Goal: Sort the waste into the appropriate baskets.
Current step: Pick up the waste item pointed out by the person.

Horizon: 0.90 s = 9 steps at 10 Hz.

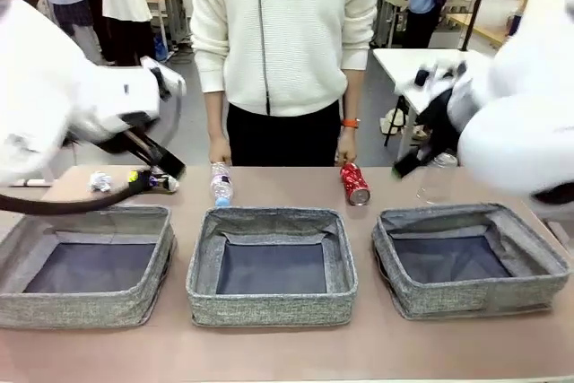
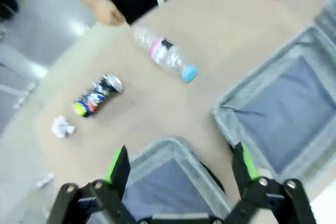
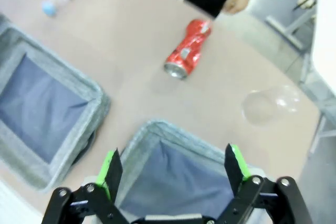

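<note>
Busy room behind, and on the tan desk all the waste lies along the far side, past three empty grey baskets: paper ball, crushed can, plastic bottle, red can and clear cup. The left gripper and right gripper both hang wide open, holding nothing. Everything looks light, so I'd pinch the cans mid-body and go gentle on that flimsy cup.

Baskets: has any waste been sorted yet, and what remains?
Done: nothing; the left basket, middle basket and right basket show bare floors. In hand: nothing; the left gripper and right gripper are open and empty above the baskets. Left: the paper ball, crushed can, bottle, red can and clear cup all sit on the table beyond the baskets.
</note>
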Each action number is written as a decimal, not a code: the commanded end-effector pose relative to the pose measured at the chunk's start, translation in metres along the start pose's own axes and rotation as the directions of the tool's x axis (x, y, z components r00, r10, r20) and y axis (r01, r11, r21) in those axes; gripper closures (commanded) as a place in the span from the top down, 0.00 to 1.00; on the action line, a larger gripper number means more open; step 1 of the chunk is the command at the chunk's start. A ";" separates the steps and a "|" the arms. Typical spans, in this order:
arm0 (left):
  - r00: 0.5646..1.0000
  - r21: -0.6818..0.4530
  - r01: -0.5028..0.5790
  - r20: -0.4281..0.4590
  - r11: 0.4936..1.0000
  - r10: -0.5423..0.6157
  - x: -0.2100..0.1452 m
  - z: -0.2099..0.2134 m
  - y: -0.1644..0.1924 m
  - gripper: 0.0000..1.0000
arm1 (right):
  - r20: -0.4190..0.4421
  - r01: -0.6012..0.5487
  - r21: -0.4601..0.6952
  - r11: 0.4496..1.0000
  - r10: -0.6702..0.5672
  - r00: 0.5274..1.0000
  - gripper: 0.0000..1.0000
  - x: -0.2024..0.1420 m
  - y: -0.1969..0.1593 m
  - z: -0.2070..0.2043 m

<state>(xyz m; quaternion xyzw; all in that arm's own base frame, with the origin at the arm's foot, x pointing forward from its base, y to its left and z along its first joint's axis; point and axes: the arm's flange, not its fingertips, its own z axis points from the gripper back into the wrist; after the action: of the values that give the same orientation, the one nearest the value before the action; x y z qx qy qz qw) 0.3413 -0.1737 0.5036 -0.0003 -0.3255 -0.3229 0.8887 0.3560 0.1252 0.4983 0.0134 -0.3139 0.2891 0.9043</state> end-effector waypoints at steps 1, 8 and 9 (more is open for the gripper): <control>0.997 0.061 0.069 -0.043 0.996 -0.066 -0.011 0.048 -0.024 1.00 | 0.010 -0.039 -0.108 0.993 0.041 0.999 1.00 -0.027 -0.009 0.060; 0.890 -0.570 -0.435 -0.155 0.697 0.429 -0.122 0.030 0.160 1.00 | -0.329 0.633 0.547 0.548 -0.554 0.765 1.00 -0.088 -0.087 0.061; 0.834 -0.643 -0.498 -0.173 0.582 0.524 -0.150 0.027 0.192 1.00 | -0.365 0.672 0.649 0.357 -0.628 0.687 1.00 -0.117 -0.111 0.059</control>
<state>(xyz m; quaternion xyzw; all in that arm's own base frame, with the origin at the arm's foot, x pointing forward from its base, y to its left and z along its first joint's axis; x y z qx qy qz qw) 0.3460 0.0236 0.4829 -0.3449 -0.2372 -0.2173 0.8818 0.3145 0.0007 0.5078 0.3312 -0.1940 0.1687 0.9079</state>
